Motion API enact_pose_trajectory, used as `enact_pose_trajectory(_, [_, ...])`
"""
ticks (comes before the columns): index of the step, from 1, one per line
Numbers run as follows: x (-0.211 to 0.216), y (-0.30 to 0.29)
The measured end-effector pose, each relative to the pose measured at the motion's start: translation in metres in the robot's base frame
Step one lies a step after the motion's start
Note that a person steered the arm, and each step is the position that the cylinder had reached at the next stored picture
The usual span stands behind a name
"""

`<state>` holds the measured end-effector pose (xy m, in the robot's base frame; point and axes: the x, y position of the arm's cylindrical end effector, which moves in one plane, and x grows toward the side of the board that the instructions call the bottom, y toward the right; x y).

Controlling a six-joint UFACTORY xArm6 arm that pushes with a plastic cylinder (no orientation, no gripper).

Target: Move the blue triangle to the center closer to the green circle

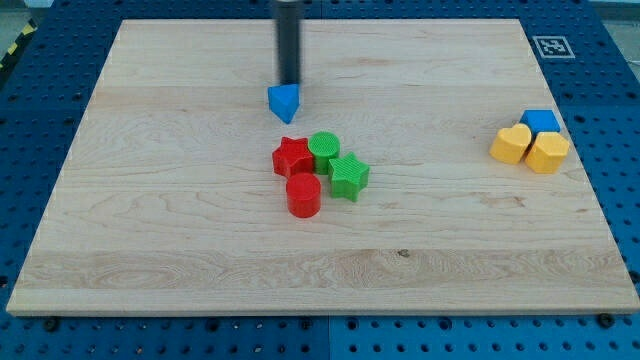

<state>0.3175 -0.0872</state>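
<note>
Our rod comes down from the view's top; my tip (289,82) sits at the upper edge of the blue triangle (284,102), touching it or just short of it, hard to tell which. No claw on this rig, only the bare rod, so nothing opens, shuts or holds; the block can only be shoved.

Blue triangle lies on the wooden board (180,230), above the central cluster and a little to the view's left of the green circle (324,149), near it but apart. Cluster: red star (292,157) touching the green circle, green star (348,176) below-right, red cylinder (303,195) at the bottom. Well off at the view's right: blue cube (540,122), yellow heart (512,143), a second yellow block (547,152).

We judge the push to be under way, tip behind the block on its far side. Next move calls for a short push toward the view's bottom and slightly right. Risk: the triangle veers into the red star instead.
</note>
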Motion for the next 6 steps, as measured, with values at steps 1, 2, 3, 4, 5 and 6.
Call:
enact_pose_trajectory(1, [0.01, -0.092])
enact_pose_trajectory(2, [0.024, -0.095])
enact_pose_trajectory(3, [0.026, -0.049])
enact_pose_trajectory(4, [0.029, 0.001])
enact_pose_trajectory(5, [0.043, 0.027])
enact_pose_trajectory(6, [0.055, 0.028])
